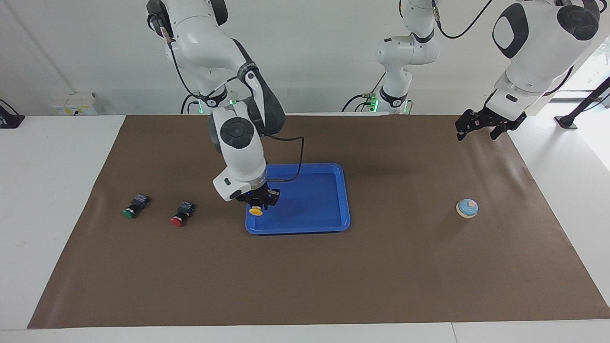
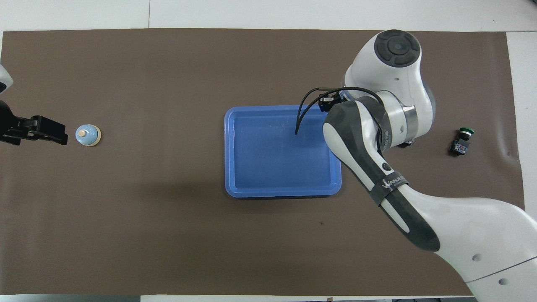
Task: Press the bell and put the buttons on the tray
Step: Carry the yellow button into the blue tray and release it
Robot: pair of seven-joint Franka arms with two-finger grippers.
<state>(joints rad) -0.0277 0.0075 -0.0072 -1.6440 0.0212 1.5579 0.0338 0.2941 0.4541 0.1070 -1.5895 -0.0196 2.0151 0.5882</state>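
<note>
- Right gripper [image 1: 258,204] raised over the tray [image 1: 333,224], at its corner toward the right arm's end; fingers clamped on the yellow button [image 1: 256,211]
- Red button [image 1: 180,214] and green button [image 1: 134,206] lie on the brown mat [image 1: 305,276], beside the tray, toward the right arm's end
- Left gripper [image 1: 481,125] waits aloft, fingers spread, holding nothing
- Bell [image 1: 467,208] on the mat, toward the left arm's end, well apart from the tray
</note>
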